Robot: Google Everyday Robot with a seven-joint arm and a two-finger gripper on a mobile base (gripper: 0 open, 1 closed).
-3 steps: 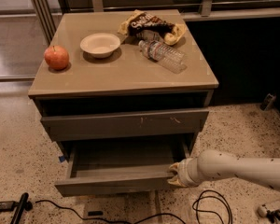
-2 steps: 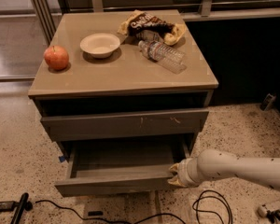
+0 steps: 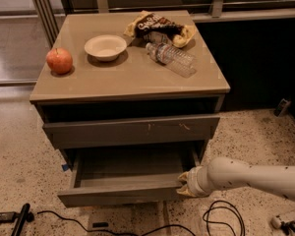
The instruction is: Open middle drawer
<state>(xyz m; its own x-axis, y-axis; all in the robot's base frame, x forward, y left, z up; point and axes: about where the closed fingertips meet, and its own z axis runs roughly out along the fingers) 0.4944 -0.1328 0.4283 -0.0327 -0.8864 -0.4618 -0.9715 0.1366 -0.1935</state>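
Observation:
The middle drawer point(image 3: 123, 194) is a wide, shallow grey-brown drawer with a plain slanted front. It stands pulled out from the cabinet, and its inside point(image 3: 132, 166) shows empty. My gripper point(image 3: 184, 184) is at the right end of this drawer's front, level with it, and the white arm point(image 3: 246, 175) reaches in from the right. Above it is the wider drawer front with pale scratches point(image 3: 132, 130), which is closed.
On the cabinet top point(image 3: 137, 80) are a red apple point(image 3: 59, 60), a white bowl point(image 3: 105, 47), a lying plastic bottle point(image 3: 170, 59) and a snack bag point(image 3: 160, 27). Black cables point(image 3: 221, 220) lie on the speckled floor in front. A dark wall is at the right.

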